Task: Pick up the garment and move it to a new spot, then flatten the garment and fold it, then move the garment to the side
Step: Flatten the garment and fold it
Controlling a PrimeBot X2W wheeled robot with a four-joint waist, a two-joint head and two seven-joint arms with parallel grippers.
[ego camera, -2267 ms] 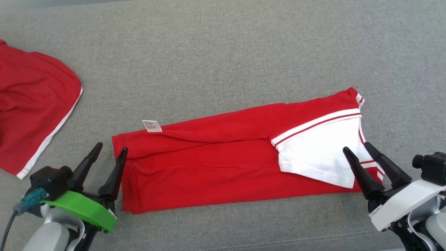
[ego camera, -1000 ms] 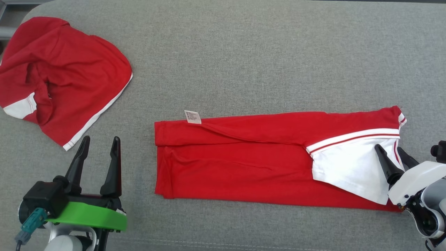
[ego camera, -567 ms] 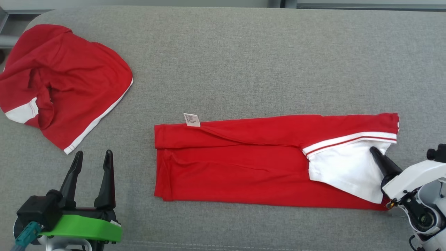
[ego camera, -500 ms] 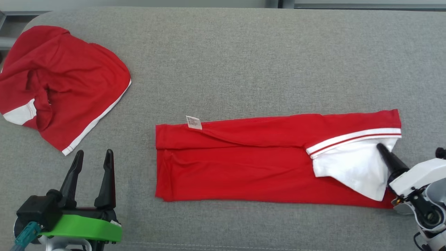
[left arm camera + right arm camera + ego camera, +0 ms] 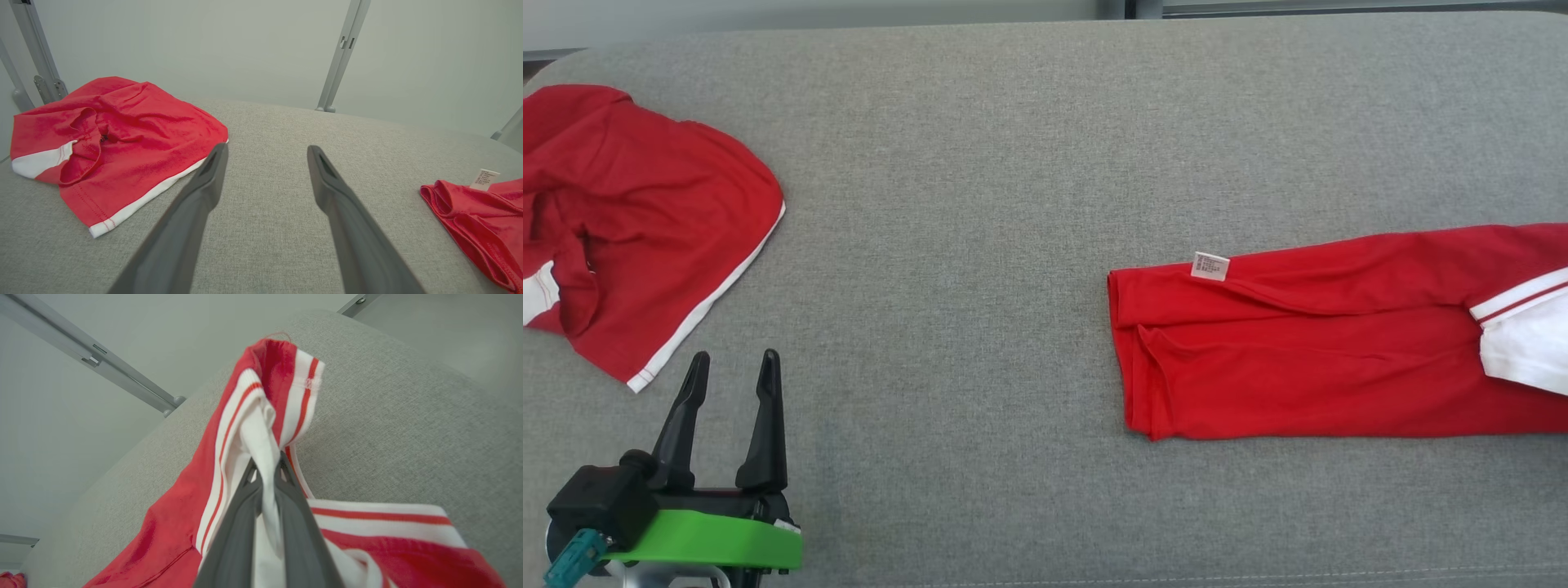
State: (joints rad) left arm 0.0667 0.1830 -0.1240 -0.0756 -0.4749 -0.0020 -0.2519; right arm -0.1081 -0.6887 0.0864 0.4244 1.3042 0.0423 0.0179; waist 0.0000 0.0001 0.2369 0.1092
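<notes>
Fingers (image 5: 237, 531) of the right gripper (image 5: 267, 467) clamp tight on white striped fabric of the folded red shirt (image 5: 1298, 359), which lies right on the grey worktop (image 5: 1013, 163); left gripper (image 5: 735, 357) fingers spread wide, empty

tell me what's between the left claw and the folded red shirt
Nothing but bare grey cushion between the left claw and the folded red shirt. The head view shows the whole stretch; the left wrist view agrees.
</notes>
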